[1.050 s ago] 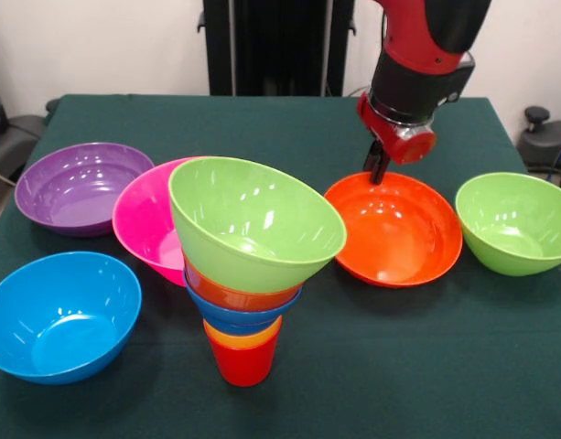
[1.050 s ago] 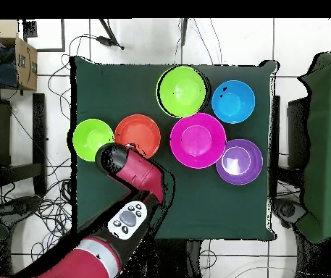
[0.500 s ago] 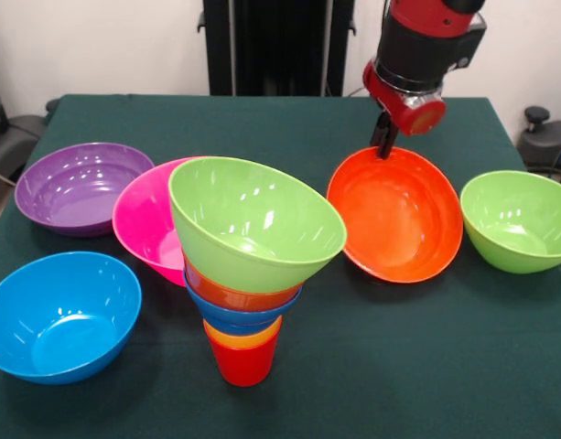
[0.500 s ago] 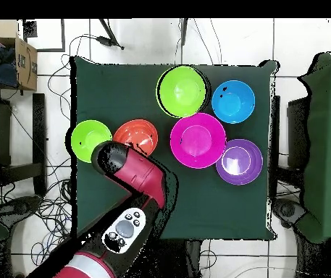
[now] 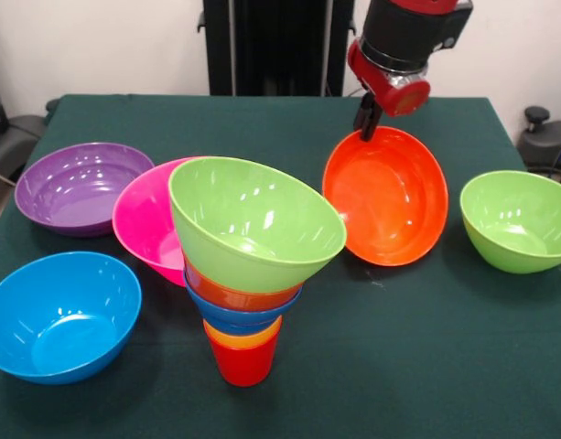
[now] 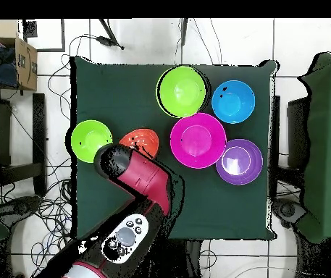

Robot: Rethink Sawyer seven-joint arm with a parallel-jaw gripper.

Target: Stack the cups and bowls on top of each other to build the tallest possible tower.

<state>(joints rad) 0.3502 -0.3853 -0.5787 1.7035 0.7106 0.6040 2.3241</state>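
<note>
Green tablecloth (image 5: 426, 366), cardboard box (image 6: 24, 61)

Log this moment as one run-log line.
phase: lifting | fingers: shut on rim of large orange bowl, tilted up on edge | tower: lime bowl on top | loose: purple, pink, blue, green bowls

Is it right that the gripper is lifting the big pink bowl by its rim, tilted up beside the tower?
Not quite. The gripper is lifting the large orange-red bowl by its rim, tilted beside the tower; the front view shows it. The pink bowl sits behind the tower.
</note>
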